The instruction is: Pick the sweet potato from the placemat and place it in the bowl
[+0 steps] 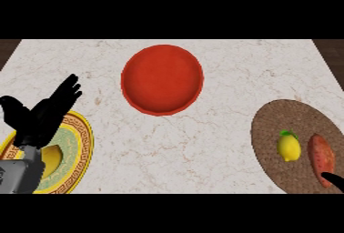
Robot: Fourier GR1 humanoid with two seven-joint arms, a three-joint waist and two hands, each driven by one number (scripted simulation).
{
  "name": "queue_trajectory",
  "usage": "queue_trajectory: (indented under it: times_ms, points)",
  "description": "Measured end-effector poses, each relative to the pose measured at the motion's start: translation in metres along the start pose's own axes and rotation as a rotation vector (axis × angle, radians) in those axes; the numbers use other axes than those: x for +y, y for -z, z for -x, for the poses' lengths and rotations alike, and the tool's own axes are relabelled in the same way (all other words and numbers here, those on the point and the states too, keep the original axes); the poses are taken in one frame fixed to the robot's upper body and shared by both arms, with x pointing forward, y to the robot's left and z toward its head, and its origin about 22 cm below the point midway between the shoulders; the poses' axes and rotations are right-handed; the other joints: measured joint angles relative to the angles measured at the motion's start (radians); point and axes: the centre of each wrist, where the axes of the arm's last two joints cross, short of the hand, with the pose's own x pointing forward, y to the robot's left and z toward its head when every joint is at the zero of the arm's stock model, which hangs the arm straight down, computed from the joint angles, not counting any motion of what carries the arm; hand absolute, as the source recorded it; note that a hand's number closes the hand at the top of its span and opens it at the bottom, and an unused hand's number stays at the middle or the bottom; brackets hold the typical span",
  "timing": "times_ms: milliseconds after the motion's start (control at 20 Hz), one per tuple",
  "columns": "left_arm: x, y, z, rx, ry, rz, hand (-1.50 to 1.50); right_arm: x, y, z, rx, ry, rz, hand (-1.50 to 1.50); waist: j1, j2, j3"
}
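While the left hand [40,116] rests open with fingers straight and spread above a yellow plate [82,136], holding nothing, only a fingertip of the right hand [334,179] shows, its spread unclear. Just beside that fingertip the sweet potato [321,154] lies on the placemat [269,132], next to a lemon [289,146]; the red bowl [162,80] is well apart.

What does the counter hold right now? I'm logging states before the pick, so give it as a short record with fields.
sweet potato: lying on the placemat, right of the lemon
lemon: on the placemat
placemat: brown, round, at right
bowl: red, nothing in it, far centre
plate: yellow-rimmed, at left, under the left hand
left hand: open, fingers up
right hand: only a tip shows beside the sweet potato
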Motion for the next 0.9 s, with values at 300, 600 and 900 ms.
queue_trajectory:
  times_ms: [300, 600, 900]
  points:
    - [0.0, 0.001, -0.009, -0.008, 0.006, 0.021, 0.0, -0.024, 0.016, -0.046, 0.144, -0.183, -0.161, -1.5, 0.023, 0.002, 0.001]
    - [-0.004, 0.003, -0.008, -0.011, 0.005, 0.035, 0.0, -0.03, 0.034, -0.095, 0.237, -0.286, -0.294, -1.5, 0.033, 0.004, 0.002]
    - [-0.011, 0.002, -0.013, -0.01, 0.005, 0.037, 0.0, -0.022, 0.047, -0.119, 0.317, -0.369, -0.392, -1.5, 0.033, 0.003, 0.003]
